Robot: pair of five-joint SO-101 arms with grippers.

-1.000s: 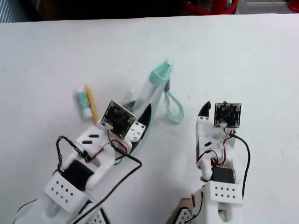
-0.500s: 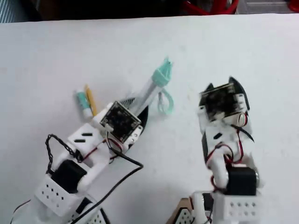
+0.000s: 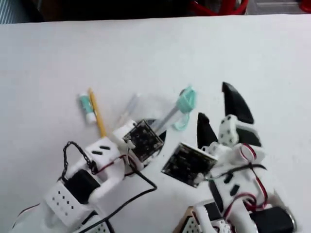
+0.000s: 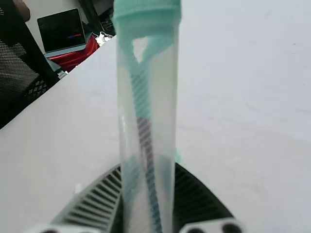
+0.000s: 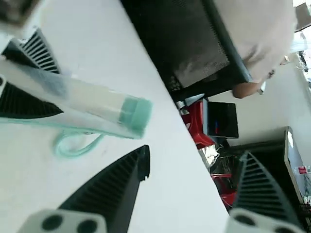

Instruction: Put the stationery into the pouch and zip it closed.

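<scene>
clear plastic pouch (image 3: 176, 109) with mint end clamped in left gripper (image 3: 154, 129), tip just beside right gripper (image 3: 219, 115), spread wide, empty; pencil (image 3: 96, 112) and small stick (image 3: 87, 108) lie loose on left gripper's far side; likely opening step, next needs grip on zip end

Right end effector (image 5: 196, 152), fingers (image 5: 116, 184) wide apart, near the clear teal-ended pouch (image 5: 82, 99), white table (image 5: 82, 39) beneath.

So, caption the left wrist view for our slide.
Left tool holds the clear pouch, its mint end farthest away, white table behind.
</scene>
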